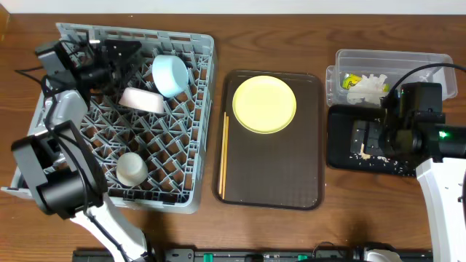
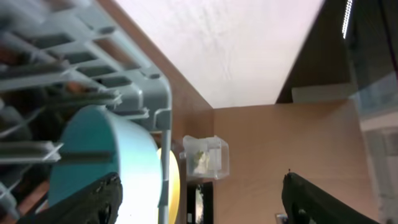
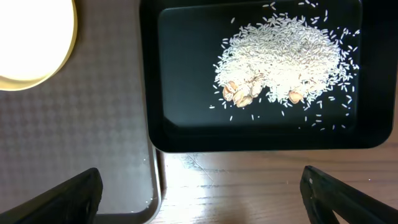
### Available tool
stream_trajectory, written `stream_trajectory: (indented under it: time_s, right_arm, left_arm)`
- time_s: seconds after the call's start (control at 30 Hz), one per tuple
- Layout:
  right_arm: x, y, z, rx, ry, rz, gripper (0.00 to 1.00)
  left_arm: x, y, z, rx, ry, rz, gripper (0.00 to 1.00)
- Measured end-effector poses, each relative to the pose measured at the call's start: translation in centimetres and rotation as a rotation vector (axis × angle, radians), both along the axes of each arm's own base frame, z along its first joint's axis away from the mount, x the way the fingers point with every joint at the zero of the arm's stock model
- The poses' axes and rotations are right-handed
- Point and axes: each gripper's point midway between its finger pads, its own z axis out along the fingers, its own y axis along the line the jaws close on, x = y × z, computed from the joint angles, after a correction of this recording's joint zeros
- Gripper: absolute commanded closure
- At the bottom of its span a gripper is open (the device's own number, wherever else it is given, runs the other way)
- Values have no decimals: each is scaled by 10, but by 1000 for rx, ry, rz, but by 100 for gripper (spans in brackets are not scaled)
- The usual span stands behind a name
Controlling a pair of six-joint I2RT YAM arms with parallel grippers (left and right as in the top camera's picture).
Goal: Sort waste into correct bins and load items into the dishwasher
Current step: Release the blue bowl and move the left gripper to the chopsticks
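Grains (image 3: 286, 59) lie heaped in the black tray (image 3: 180, 93), below the right gripper (image 3: 200, 174), whose fingers are spread wide and hold nothing.

The right fingers (image 3: 62, 199) show only as dark tips at the wrist view's lower corners. The black tray's long axis runs side to side, and the grains sit toward its right half. Just beside it is the brown serving tray (image 1: 273, 167), with the yellow plate (image 1: 263, 103) lying flat on it. Just beyond the black tray, the clear tub (image 1: 429, 62) holds white paper (image 1: 368, 89) and the wrapper (image 1: 352, 80). From overhead, the right arm hides much of the black tray. The left gripper (image 2: 202, 186) is also spread and empty, over the dish rack (image 1: 182, 153). There the blue bowl (image 1: 171, 75) stands on edge and the white bowl (image 1: 142, 100) leans. Which way the two bowls face is hard to make out.
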Motion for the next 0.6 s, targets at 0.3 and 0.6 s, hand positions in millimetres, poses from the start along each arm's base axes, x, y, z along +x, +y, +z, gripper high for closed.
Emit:
stream_trajectory:
  time_s: [0.3,0.6]
  right_arm:
    - [-1,0,0,0,3,0,1]
    - [-1,0,0,0,3,0,1]
  left_arm:
    - [-38,-39,130,134,-280,-33,11]
    - [-75,-144,85,471,-103,-78,6]
